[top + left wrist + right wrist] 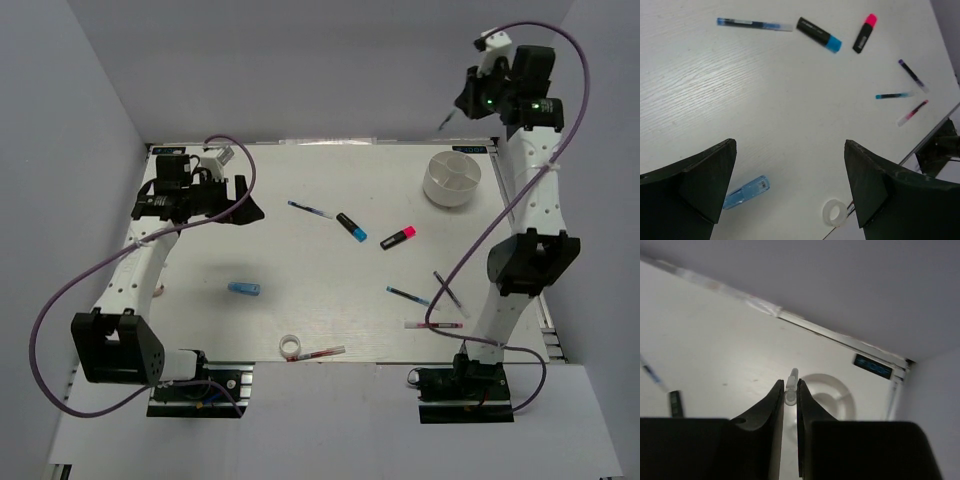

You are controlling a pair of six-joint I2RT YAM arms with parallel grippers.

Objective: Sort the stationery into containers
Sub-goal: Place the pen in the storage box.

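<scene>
My right gripper (463,103) is raised high above the back right, shut on a thin pen (447,119) that hangs from it. The right wrist view shows the pen's clear end (791,386) pinched between the fingers, above the left rim of the round white divided dish (832,392). The dish (452,178) stands at the table's back right. My left gripper (246,210) is open and empty at the back left, above bare table (790,185). In its view lie the light-blue tube (746,192) and the white tape ring (834,212).
On the table lie a blue pen (311,210), a blue-capped black marker (352,227), a pink-capped marker (398,238), the tube (245,289), the tape ring (291,347) beside a red pen (318,353), and three pens near the right arm (433,324).
</scene>
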